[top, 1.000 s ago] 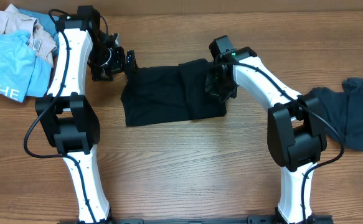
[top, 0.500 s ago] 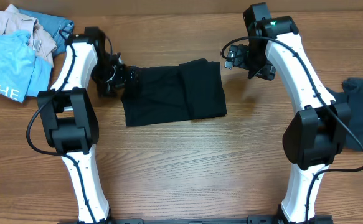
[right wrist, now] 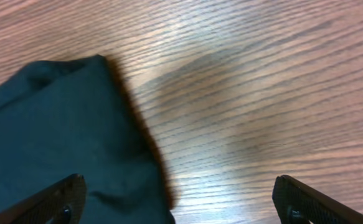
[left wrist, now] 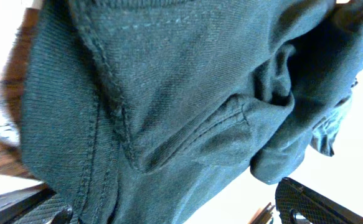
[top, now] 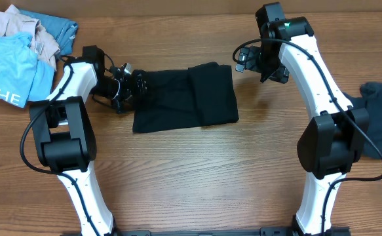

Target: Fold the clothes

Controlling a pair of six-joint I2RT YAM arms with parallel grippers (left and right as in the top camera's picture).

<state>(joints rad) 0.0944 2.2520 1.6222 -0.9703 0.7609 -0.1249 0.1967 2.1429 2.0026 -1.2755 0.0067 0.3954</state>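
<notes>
The black T-shirt (top: 184, 98) lies folded into a rectangle mid-table, its right part doubled over. My left gripper (top: 137, 85) is low at the shirt's left edge. In the left wrist view, dark fabric (left wrist: 169, 99) fills the frame and reaches between my wide-apart fingers (left wrist: 318, 202); the left gripper (left wrist: 175, 208) is open. My right gripper (top: 244, 60) hovers off the shirt's back right corner. The right wrist view shows this gripper (right wrist: 181, 199) open over bare wood, with the shirt's corner (right wrist: 56, 137) at its left.
A light-blue white-lettered garment (top: 10, 72), a beige one (top: 14, 26) and a teal one (top: 58, 29) are heaped at the back left corner. A dark slate-blue garment (top: 374, 118) lies at the right edge, beside the right arm's elbow.
My right gripper opened, let go of the black shirt's right part and rose to the back right. My left gripper moved down to the shirt's left edge.
</notes>
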